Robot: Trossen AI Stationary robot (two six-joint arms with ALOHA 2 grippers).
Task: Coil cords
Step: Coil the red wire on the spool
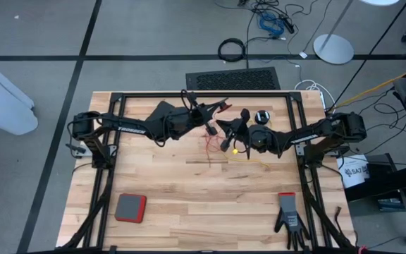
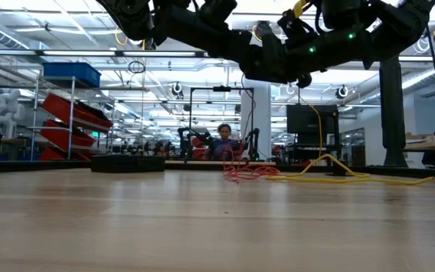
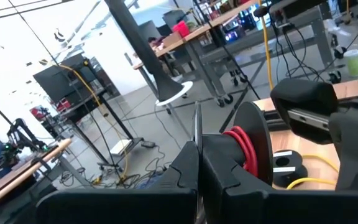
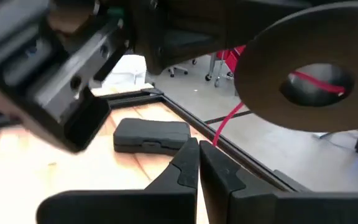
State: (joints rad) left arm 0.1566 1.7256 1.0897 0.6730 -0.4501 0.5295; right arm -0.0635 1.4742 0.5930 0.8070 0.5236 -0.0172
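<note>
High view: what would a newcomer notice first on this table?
The two dark arms meeting over the far middle of the wooden table, left hand and right hand both shut. Under them lies a loose tangle of red cord beside a yellow cord. Near the front edge lie a red-edged grey block on the left and a black glove on the right.

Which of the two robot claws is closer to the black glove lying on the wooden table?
The right gripper. It hangs over the table's middle, up and inward from the black glove by the near right edge. The left gripper is farther off, toward the far edge.
</note>
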